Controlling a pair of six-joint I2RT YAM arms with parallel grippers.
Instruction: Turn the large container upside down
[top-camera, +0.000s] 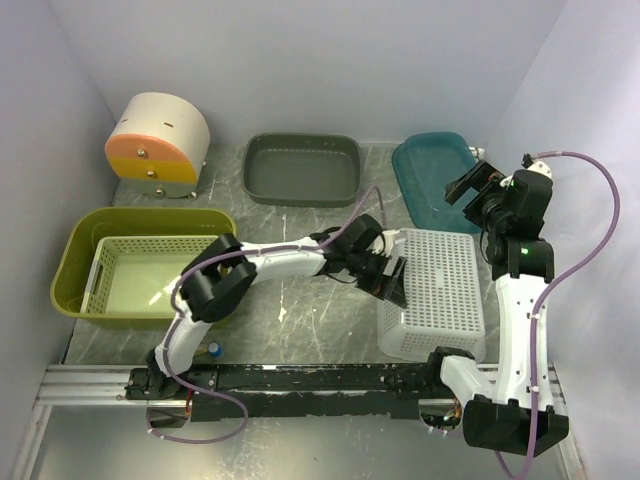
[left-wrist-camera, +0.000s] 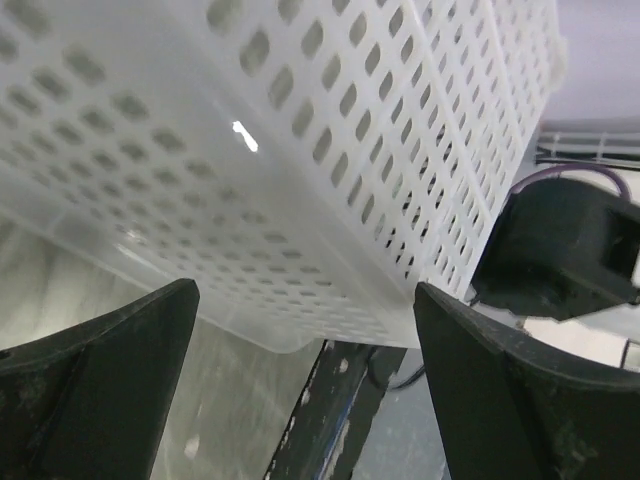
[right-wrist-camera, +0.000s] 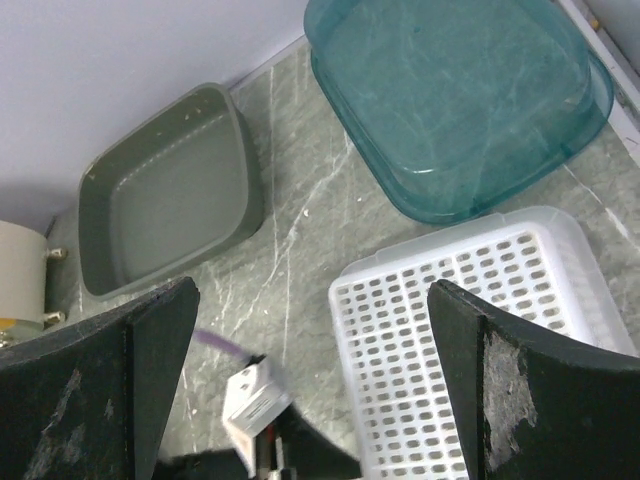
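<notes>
An olive-green tub is standing upright at the left of the table, with a pale green slotted tray (top-camera: 104, 272) inside it. My left gripper (top-camera: 393, 280) is at the left side of the large container, a white perforated basket (top-camera: 432, 290) that lies bottom up. It is open and empty, and the basket's wall (left-wrist-camera: 300, 150) fills the left wrist view just beyond the gripper (left-wrist-camera: 305, 400). My right gripper (top-camera: 470, 185) is open and empty, raised over the back right. In the right wrist view the gripper (right-wrist-camera: 310, 380) looks down on the basket (right-wrist-camera: 470, 340).
A teal bin (top-camera: 425, 175) (right-wrist-camera: 450, 90) sits at the back right and a grey-green tub (top-camera: 300, 168) (right-wrist-camera: 165, 190) at the back middle. A cream and orange rounded box (top-camera: 157, 145) stands at the back left. The black rail (top-camera: 300, 380) runs along the near edge.
</notes>
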